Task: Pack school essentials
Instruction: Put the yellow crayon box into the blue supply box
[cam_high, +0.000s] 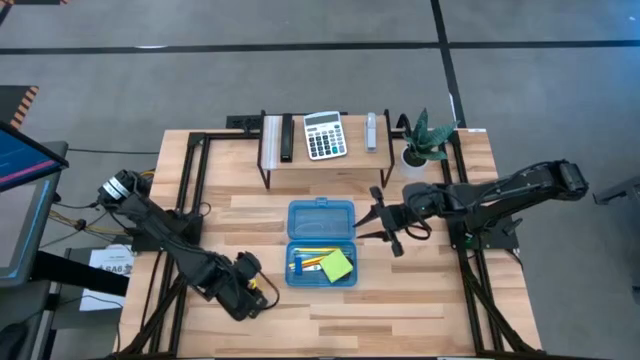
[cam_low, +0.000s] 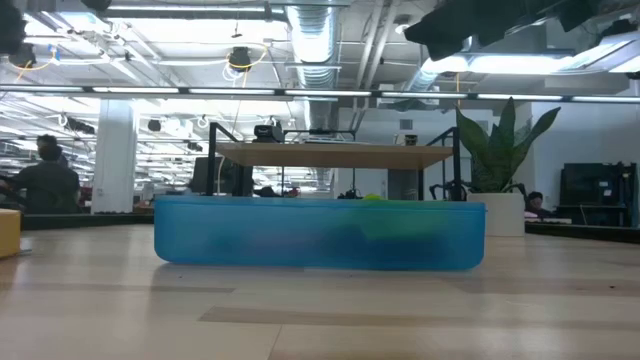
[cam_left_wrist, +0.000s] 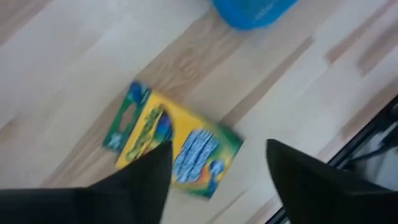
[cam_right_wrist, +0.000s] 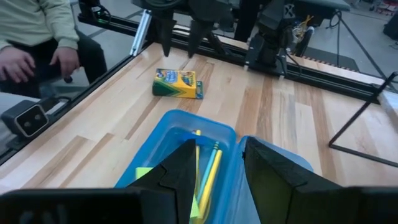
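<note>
The left gripper (cam_left_wrist: 214, 177) hangs spread-fingered over the yellow-green crayon box (cam_left_wrist: 172, 148), holding nothing; the box lies flat on the wooden table (cam_high: 400, 300) beneath it, near the table's front-left, a little apart from the blue case (cam_high: 322, 243). In the high view the arm hides most of the box. Its long axis runs slantwise to the table's planks. The right gripper (cam_right_wrist: 216, 163) hovers empty over the case's right edge, fingers parted. Inside the open case lie yellow pencils (cam_right_wrist: 208, 171), lengthwise along the tray, and a lime-green sticky-note pad (cam_high: 336, 264). From the low view the case's frosted wall blurs its contents. A person's hands (cam_right_wrist: 37, 61) show beyond the table.
</note>
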